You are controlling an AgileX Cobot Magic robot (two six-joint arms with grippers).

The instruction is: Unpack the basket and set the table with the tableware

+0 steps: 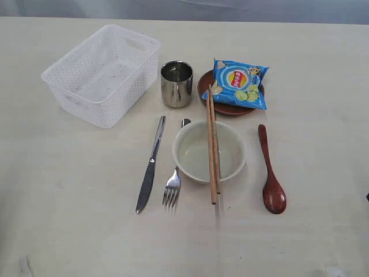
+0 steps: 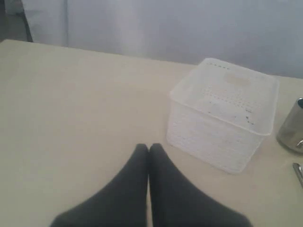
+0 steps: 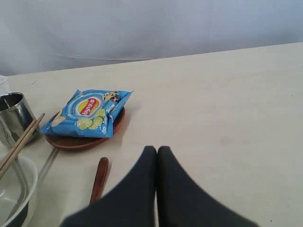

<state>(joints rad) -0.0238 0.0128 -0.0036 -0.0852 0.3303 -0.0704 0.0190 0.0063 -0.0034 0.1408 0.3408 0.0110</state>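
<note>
Exterior: white perforated plastic basket (image 1: 124, 95) far-left on cream flat surface (image 1: 69, 196). A steel cup (image 1: 176, 84) stands just beside it. The cream round bowl (image 1: 193, 154) is at centre, wooden chopsticks (image 1: 213, 151) lying across its rim. The steel knife (image 1: 150, 168) and steel fork (image 1: 172, 188) lie left of the bowl, the brown wooden spoon (image 1: 271, 176) right. Wide bare margin along near edge.

Left wrist: left claw (image 2: 149, 147) pinched together, gripping nothing, basket near.

Right wrist: right claw (image 3: 156, 150) likewise closed; spoon handle just beside.

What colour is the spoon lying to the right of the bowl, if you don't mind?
The spoon is dark reddish-brown wood, clearest in the exterior view.
</note>
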